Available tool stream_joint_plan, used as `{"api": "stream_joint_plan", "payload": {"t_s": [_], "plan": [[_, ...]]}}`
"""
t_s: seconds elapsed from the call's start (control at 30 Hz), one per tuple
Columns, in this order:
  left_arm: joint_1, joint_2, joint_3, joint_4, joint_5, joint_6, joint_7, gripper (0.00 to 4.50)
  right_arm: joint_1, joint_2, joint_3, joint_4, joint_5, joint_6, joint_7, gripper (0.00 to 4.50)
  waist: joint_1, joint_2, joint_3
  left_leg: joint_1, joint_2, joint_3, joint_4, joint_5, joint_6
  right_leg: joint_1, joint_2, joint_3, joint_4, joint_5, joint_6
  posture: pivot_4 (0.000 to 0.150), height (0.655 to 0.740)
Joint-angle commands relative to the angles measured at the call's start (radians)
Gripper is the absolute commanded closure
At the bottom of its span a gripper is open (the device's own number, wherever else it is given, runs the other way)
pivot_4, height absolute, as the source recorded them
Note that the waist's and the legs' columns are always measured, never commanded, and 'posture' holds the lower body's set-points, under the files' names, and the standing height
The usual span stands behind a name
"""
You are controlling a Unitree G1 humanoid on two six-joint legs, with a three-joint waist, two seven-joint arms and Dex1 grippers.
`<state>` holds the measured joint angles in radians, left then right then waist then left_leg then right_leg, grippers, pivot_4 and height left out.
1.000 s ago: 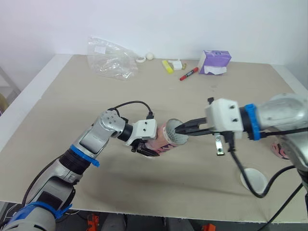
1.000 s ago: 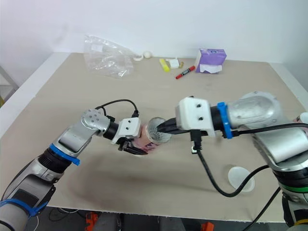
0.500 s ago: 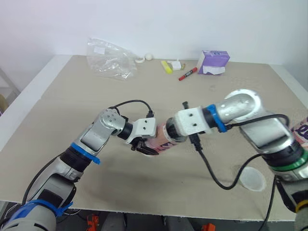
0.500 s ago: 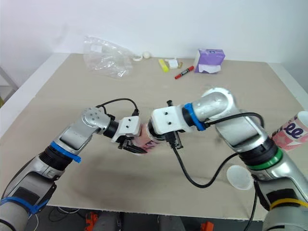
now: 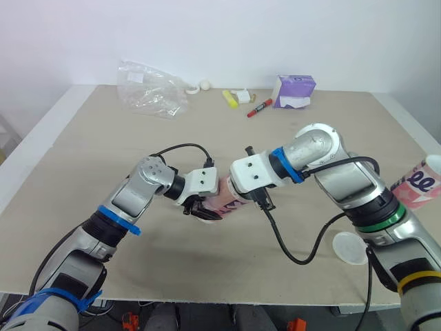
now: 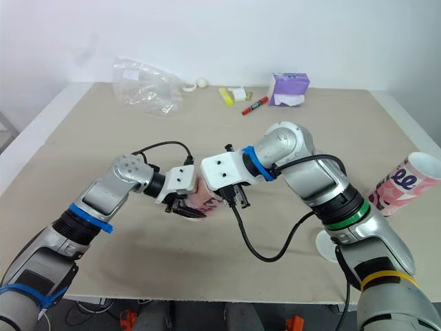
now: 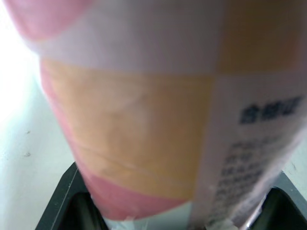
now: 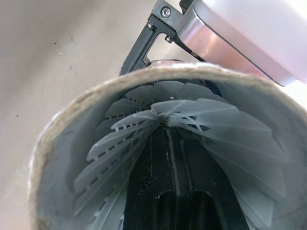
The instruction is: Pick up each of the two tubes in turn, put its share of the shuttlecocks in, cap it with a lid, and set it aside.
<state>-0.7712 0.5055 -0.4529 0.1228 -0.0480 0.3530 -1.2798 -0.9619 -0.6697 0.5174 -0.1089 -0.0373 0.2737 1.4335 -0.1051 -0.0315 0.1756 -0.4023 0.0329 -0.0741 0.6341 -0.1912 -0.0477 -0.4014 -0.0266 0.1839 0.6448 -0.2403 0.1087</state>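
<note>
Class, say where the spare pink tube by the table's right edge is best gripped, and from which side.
Probably mid-body on the pink tube, from the side, pinching across its width: it seems to stand upright, long flanks free.

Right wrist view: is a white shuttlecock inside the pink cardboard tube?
Yes, the shuttlecock spreads its slotted skirt inside the tube.

Tube [image 5: 222,201]: printed paper wrap, smooth, with a slight sheen. In the right wrist view its mouth rim looks like raw cardboard, fibrous, and the inner wall is matt grey.
Shuttlecock [image 8: 192,120] inside: translucent white plastic skirt, ribbed.
Left pincer [image 5: 204,212] fingers [image 7: 61,202]: black plastic, matt.
Counter [image 5: 89,152]: beige, matt, smooth, finely speckled.
Bag [image 5: 150,88]: clear plastic film, crinkled, glossy.
Lid [image 5: 350,247]: translucent white plastic.
Second tube [image 5: 417,189]: printed paper, satin.
</note>
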Motion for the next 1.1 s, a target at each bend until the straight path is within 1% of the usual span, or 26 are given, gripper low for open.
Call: {"api": "stream_joint_plan", "payload": {"t_s": [0.03, 0.13, 0.23, 0.37, 0.43, 0.5, 0.73, 0.83, 0.97, 1.03, 1.1], "plan": [[0.018, -0.006, -0.016, 0.004, 0.043, 0.013, 0.045, 1.77, 0.013, 0.052, 0.043, 0.010, 0.000, -0.017, 0.008, 4.43, -0.001, 0.000, 0.000, 0.000, 0.000, 0.000, 0.000, 0.000, 0.000, 0.000, 0.000, 0.000, 0.000, 0.000, 0.000, 0.150, 0.7400], [0.024, -0.005, -0.015, -0.001, 0.045, 0.015, 0.045, 1.77, 0.005, 0.042, 0.002, 0.000, 0.008, -0.014, 0.021, 4.43, -0.001, 0.000, 0.000, 0.001, 0.000, 0.000, 0.000, 0.000, 0.000, -0.001, 0.000, 0.000, 0.000, 0.000, 0.000, 0.150, 0.7400], [0.026, -0.002, -0.010, 0.001, 0.046, 0.015, 0.043, 1.77, -0.001, -0.003, -0.083, -0.046, 0.065, 0.021, 0.045, 4.43, -0.001, 0.000, 0.000, 0.000, 0.000, 0.000, 0.000, 0.000, 0.000, -0.001, 0.000, 0.000, 0.000, 0.000, -0.001, 0.150, 0.7400], [0.026, 0.002, -0.007, 0.010, 0.049, 0.008, 0.040, 1.77, 0.008, -0.069, -0.187, -0.115, 0.150, 0.072, 0.052, 4.43, 0.005, 0.001, 0.001, -0.007, -0.001, 0.000, 0.000, 0.004, -0.001, -0.003, 0.000, 0.000, 0.000, 0.000, 0.000, 0.150, 0.7400], [0.025, 0.002, -0.009, 0.017, 0.051, 0.000, 0.038, 1.77, 0.030, -0.122, -0.261, -0.157, 0.205, 0.115, 0.052, 4.43, 0.012, 0.001, 0.001, -0.011, -0.002, -0.001, -0.001, 0.003, -0.002, -0.003, -0.001, 0.000, 0.000, 0.001, 0.000, 0.150, 0.7400], [0.023, 0.002, -0.010, 0.023, 0.052, -0.005, 0.036, 1.77, 0.046, -0.158, -0.304, -0.183, 0.239, 0.139, 0.044, 4.43, 0.017, 0.001, 0.001, -0.015, -0.002, -0.002, -0.001, 0.003, -0.002, -0.005, -0.001, 0.000, 0.000, 0.001, 0.000, 0.150, 0.7400], [0.019, -0.004, -0.012, 0.035, 0.051, -0.018, 0.033, 1.77, 0.130, -0.277, -0.430, -0.251, 0.340, 0.229, 0.016, 4.43, 0.019, 0.000, 0.002, -0.015, -0.002, -0.002, -0.001, 0.004, -0.002, -0.006, -0.001, 0.000, 0.000, 0.001, 0.001, 0.150, 0.7400], [0.025, -0.020, 0.006, 0.041, 0.033, -0.032, 0.047, 1.77, 0.208, -0.326, -0.534, -0.277, 0.398, 0.298, -0.027, 4.43, 0.019, 0.001, 0.002, -0.015, -0.002, -0.001, -0.001, 0.003, -0.002, -0.006, -0.002, 0.000, 0.000, 0.001, 0.001, 0.150, 0.7400], [0.066, -0.072, 0.076, 0.026, -0.066, -0.041, 0.041, 1.77, 0.378, -0.366, -0.714, -0.345, 0.495, 0.423, -0.100, 4.43, 0.031, 0.001, 0.002, -0.018, -0.003, -0.001, -0.001, 0.003, -0.002, -0.007, -0.003, -0.001, -0.001, 0.001, 0.001, 0.150, 0.7400], [0.093, -0.104, 0.112, 0.007, -0.119, -0.053, 0.040, 1.77, 0.489, -0.380, -0.786, -0.392, 0.521, 0.443, -0.117, 4.43, 0.037, 0.001, 0.002, -0.020, -0.003, -0.002, -0.002, 0.003, -0.002, -0.008, -0.003, -0.001, -0.002, 0.000, 0.002, 0.150, 0.7400], [0.113, -0.126, 0.132, -0.002, -0.145, -0.074, 0.041, 1.77, 0.555, -0.378, -0.833, -0.423, 0.549, 0.465, -0.149, 4.43, 0.037, 0.001, 0.003, -0.021, -0.003, -0.002, -0.002, 0.003, -0.004, -0.009, -0.003, -0.001, -0.002, -0.001, 0.004, 0.150, 0.7400]]}}
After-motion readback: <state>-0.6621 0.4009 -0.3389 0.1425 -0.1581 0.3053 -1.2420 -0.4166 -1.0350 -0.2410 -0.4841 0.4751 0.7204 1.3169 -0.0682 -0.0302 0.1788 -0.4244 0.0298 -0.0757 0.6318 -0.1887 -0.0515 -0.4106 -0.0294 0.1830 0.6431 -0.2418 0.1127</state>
